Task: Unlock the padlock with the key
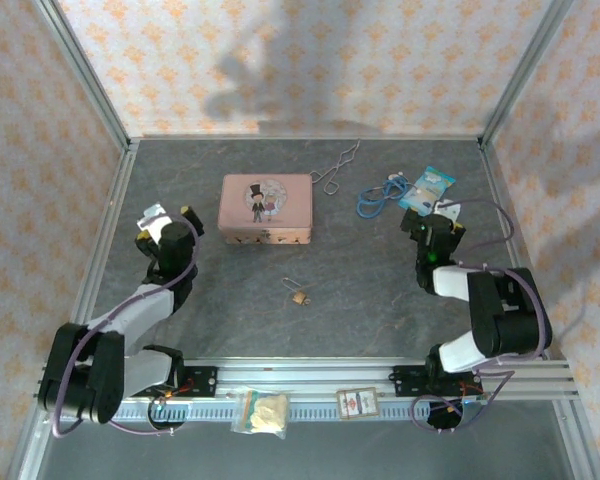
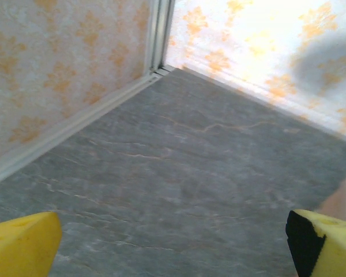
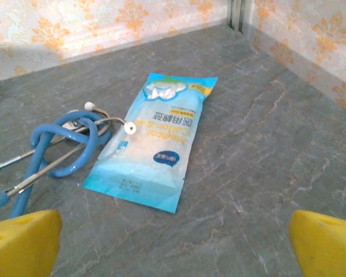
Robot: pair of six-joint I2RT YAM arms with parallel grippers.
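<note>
The tiny brass padlock lies on the grey table, mid-way between the two arms, with its thin shackle pointing toward the back. The key is too small to tell apart from it. My left gripper hovers at the left, well away from the padlock, beside the pink tin. In the left wrist view the left gripper is open, its yellow fingers far apart over bare table. My right gripper is at the right. In the right wrist view the right gripper is open too, with nothing between its fingers.
A pink tin stands behind the padlock. A silver wire loop, a blue stethoscope and a blue cotton packet lie at the back right. A small bag and a card rest on the front rail.
</note>
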